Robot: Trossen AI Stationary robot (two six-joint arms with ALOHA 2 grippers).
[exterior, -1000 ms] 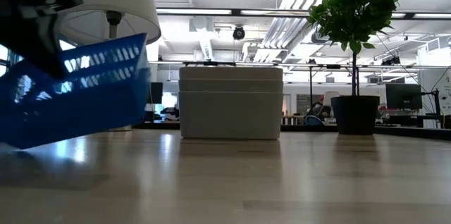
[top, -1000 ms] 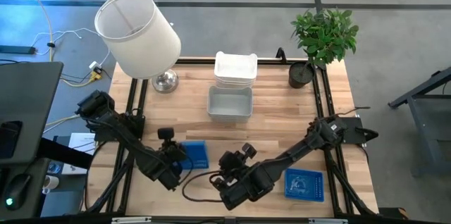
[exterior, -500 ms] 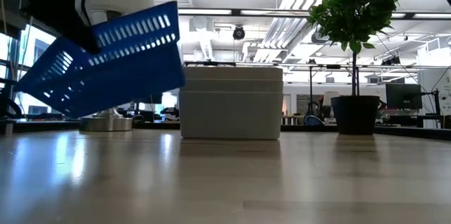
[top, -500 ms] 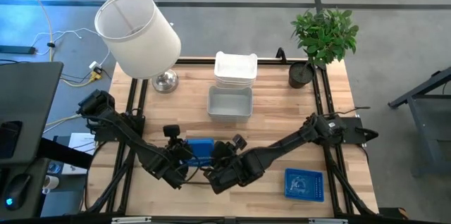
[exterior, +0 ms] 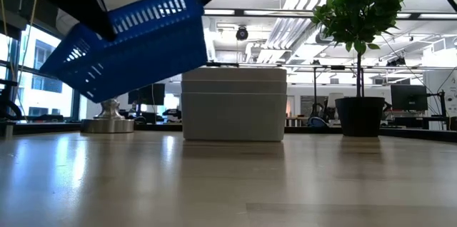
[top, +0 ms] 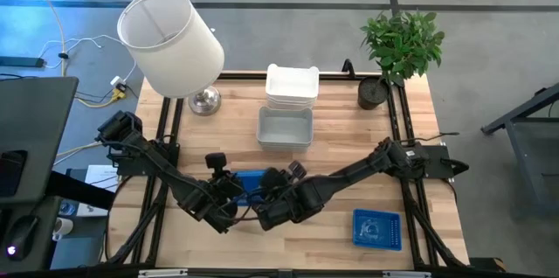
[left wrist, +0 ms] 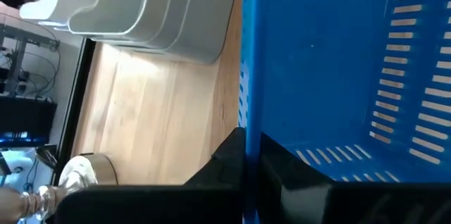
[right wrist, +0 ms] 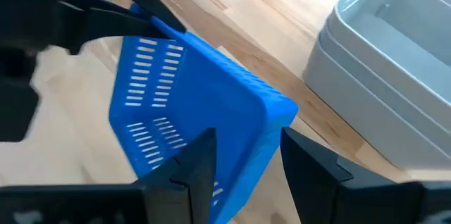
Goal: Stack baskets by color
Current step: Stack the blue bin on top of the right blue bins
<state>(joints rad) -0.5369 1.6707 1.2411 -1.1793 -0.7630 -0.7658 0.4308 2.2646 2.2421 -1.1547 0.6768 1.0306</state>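
**Handing the blue basket across in mid-air**

The left gripper (left wrist: 245,155) is clamped tight on one rim of a blue basket (exterior: 128,45), which hangs tilted above the table (top: 349,151), clear of the wood in the low view. The right gripper (right wrist: 246,146) is right at the opposite end, its fingers spread with a corner of the basket wall between them but not yet pinching, as far as the right wrist view shows.

To do this step well, I judge the right fingers should straddle the wall squarely, not the rounded corner, before closing; a corner grip would likely let the slotted plastic twist. The left should let go only once the right has a firm pinch.

A second blue basket (top: 376,228) lies flat on the table, off to the right gripper's outer side, and looks like the stacking target. The grey stack (top: 285,128) and white stack (top: 292,84) sit ahead of both grippers, close together, so the carry path seems free.
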